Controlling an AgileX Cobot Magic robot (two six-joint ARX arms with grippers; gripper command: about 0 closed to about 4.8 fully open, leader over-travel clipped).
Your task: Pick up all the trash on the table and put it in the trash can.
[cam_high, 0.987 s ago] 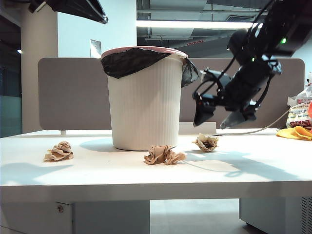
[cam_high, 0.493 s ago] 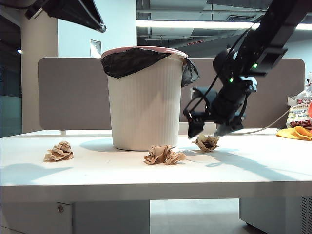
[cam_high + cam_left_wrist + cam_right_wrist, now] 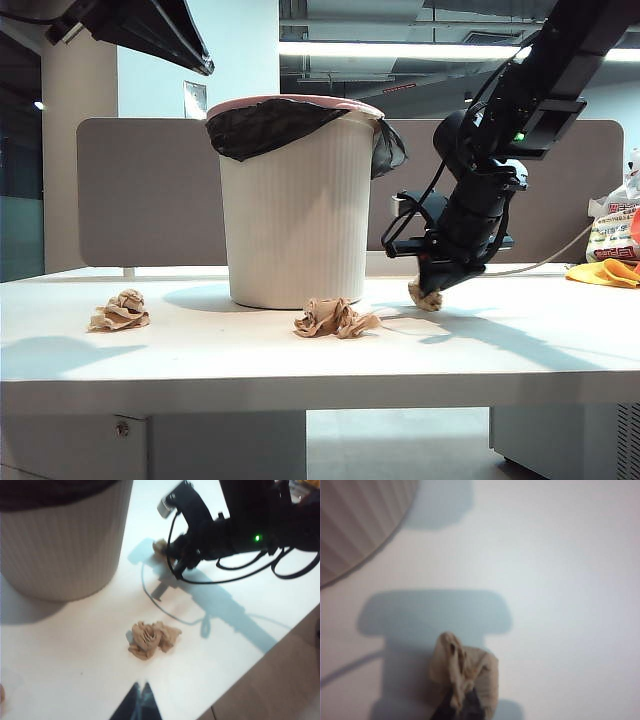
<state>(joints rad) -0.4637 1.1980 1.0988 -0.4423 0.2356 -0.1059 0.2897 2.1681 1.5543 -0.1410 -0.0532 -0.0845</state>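
- White table (image 3: 520,350) spans the lower half of the exterior view.
- Off-white ribbed trash can (image 3: 295,205) stands centre frame, black liner (image 3: 265,125) draped over its pink rim.
- Right gripper (image 3: 428,293), right of centre, is down at the table with fingers closed on the right-hand paper wad (image 3: 465,672), beside the can.
- Left gripper (image 3: 137,705) hangs above the table; its tips appear together, though I cannot tell for certain.
- Middle wad (image 3: 335,318) lies in front of the can; left wad (image 3: 120,311) sits lower left, well apart.
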